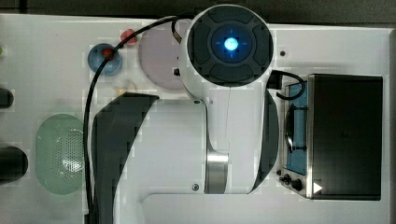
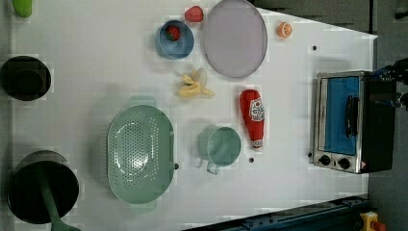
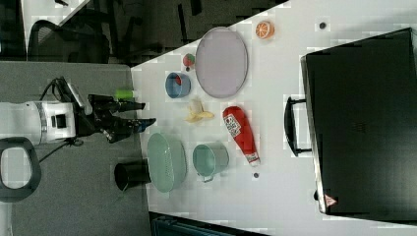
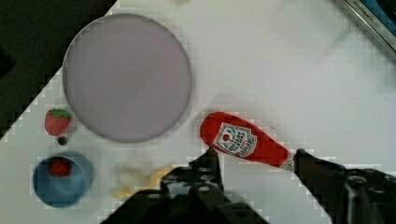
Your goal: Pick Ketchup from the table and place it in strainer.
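Lying ketchup (image 2: 253, 118), bare table (image 2: 96, 57) around

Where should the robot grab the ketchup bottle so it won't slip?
Probably across the wide labelled body of the ketchup, coming straight down from above. It lies flat on the table, and its cap end is narrow. The open gripper would pinch its two long sides.

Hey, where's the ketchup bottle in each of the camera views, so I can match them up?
Top view: not seen in it.
Left view: ketchup right of centre, between green cup and toaster oven.
Right view: ketchup at centre, below the plate.
Wrist view: ketchup lying beside the plate.
Shared landmark: the round grey plate.
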`<state>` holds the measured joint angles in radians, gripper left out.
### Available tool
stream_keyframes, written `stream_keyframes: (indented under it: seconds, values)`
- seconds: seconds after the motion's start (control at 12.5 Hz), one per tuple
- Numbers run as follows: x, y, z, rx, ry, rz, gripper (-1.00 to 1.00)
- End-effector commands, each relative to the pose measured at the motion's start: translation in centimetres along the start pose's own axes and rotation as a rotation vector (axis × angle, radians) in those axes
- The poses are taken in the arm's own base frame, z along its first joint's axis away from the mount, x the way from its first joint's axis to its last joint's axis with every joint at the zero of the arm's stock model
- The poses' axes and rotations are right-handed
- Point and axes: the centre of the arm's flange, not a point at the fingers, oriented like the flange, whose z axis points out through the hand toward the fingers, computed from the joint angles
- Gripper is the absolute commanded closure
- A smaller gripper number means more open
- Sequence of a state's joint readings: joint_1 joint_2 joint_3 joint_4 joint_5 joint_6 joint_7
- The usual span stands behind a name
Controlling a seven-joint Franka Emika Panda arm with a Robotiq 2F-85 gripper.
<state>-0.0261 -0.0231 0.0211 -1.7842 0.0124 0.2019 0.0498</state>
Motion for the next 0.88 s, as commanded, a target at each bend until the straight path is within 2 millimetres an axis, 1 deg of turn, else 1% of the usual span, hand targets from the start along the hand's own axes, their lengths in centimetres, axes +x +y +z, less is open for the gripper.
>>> stream_keyframes:
  seconds: [0.08,0.24,0.32,0.4,0.48,0.64,0.88]
  values:
    - [-2.9,6.8,-4.1,-0.022,-0.027,-0.020,-0.59]
    - [-2.9,6.5,-3.4,-0.030,-0.035,-0.028,-0.99]
    - [-3.0,6.2,-2.5,-0.042,-0.047,-0.040,-1.00]
    - [-3.1,5.7,-1.1,-0.061,-0.066,-0.054,-1.00]
    - [-3.2,5.3,0.5,-0.084,-0.091,-0.074,-1.00]
    - [-3.4,4.1,4.6,-0.121,-0.137,-0.154,-1.00]
    - [-3.8,2.7,11.4,-0.113,-0.164,-0.403,-1.00]
